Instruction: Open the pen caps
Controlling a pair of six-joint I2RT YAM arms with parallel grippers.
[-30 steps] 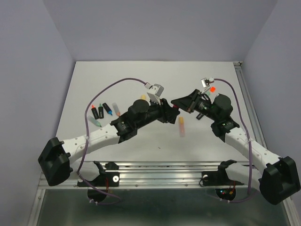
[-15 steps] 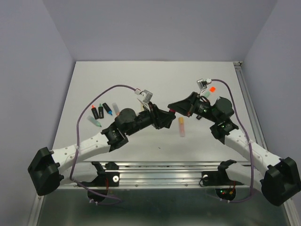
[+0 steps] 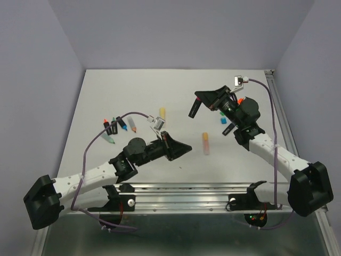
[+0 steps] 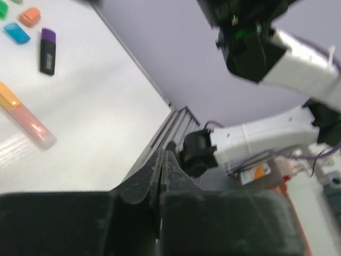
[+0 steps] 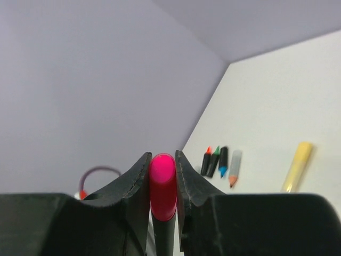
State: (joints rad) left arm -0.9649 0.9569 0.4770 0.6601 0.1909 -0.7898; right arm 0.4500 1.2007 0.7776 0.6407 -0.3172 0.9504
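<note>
Pink pen cap [image 5: 162, 178] pinched, right arm [image 3: 265, 148] raised

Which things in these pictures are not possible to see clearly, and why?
Right wrist view: the pen in the right gripper; its fingers hide part of the pen, so the pink end may be cap or tip.
Left wrist view: a green piece, cut off by the top-left corner.
Top view: the orange cap, tiny and partly covered by the right arm.
</note>
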